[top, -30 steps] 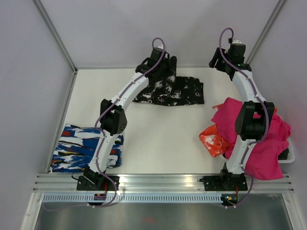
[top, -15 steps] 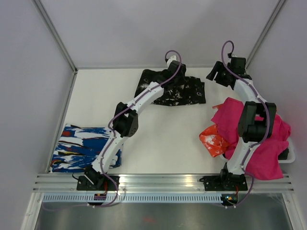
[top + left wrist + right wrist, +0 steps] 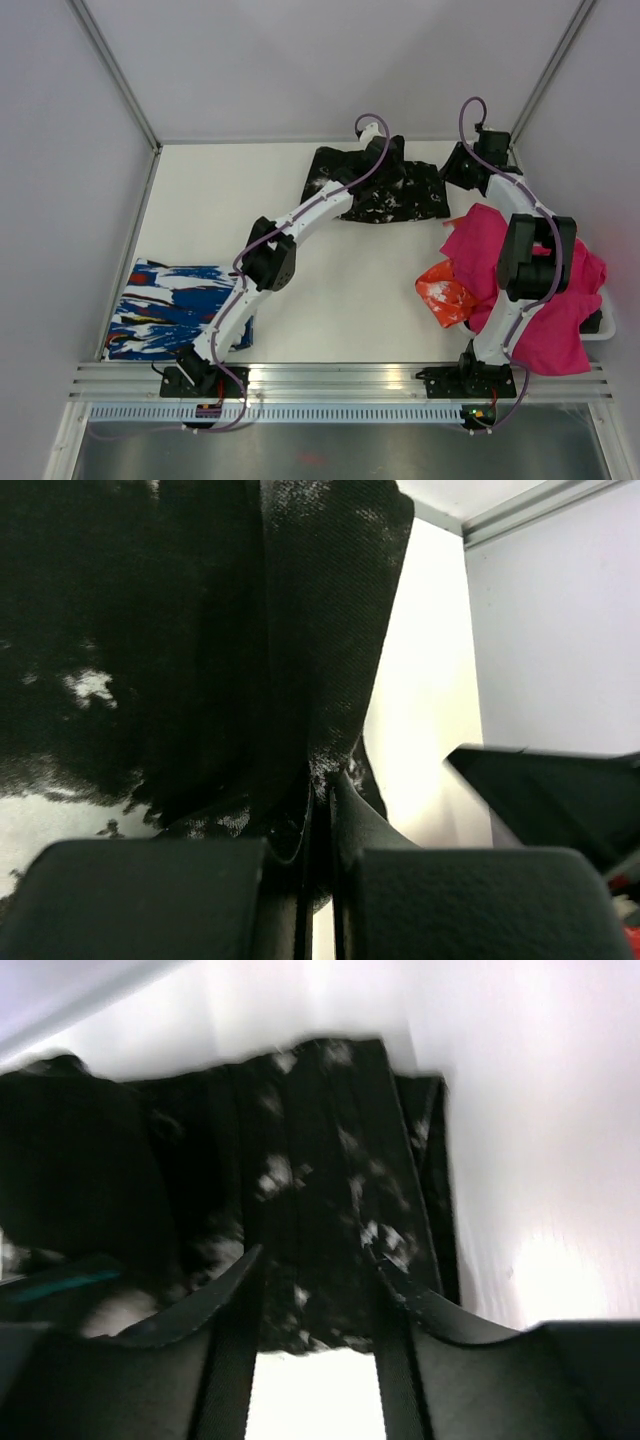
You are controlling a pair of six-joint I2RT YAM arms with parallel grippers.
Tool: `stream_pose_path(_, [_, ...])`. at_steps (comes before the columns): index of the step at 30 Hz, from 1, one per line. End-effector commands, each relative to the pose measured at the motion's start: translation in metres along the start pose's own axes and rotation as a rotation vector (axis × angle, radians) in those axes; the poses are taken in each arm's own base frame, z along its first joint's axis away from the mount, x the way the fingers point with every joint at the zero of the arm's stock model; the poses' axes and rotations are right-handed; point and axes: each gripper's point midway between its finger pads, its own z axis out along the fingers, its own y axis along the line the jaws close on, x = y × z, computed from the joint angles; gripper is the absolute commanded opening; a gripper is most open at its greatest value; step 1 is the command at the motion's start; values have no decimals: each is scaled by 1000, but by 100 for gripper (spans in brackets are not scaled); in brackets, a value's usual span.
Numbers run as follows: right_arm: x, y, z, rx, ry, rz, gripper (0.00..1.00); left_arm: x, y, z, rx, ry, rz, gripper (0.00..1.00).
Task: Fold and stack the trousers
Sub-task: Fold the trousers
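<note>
Trousers: the trousers (image 3: pixel 400 192) lay bunched at the far edge of the bench (image 3: pixel 330 290), right of centre, just beside the magenta cloth (image 3: pixel 560 300).
Left jaws: clamped together on a thin ridge of the trousers, as the left wrist view showed.
Right jaws: apart, poised over the trousers' right end with cloth showing between the fingers; nothing was gripped.
Risk, slip: the left pinch looked slim, so a hard pull could have freed the fold.
Risk, layers: closing on bunched cloth, the right jaws might have caught several layers and set a crooked fold.
Risk, snag: the magenta cloth sat near enough to be dragged along.
Risk, carry: the streaked folded garment (image 3: pixel 175 310) lay well apart at near left; a long haul there could have undone the fold.
</note>
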Motion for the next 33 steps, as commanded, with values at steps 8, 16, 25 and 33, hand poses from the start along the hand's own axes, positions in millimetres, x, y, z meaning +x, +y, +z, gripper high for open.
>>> stream_pose_path(8, [92,50,46,-8,208,-237,27,-142,19,-81,5,-202,-91,2])
stream_pose_path(16, [146,63,74,19,340,-278,16,-213,113,-143,-89,-219,-4,2])
stream_pose_path(25, [208,154,91,-116,387,-297,15,-296,221,-256,-184,-266,241,2])
stream_pose_path(33, [224,220,100,-221,390,-314,15,-357,281,-315,-90,-283,424,2])
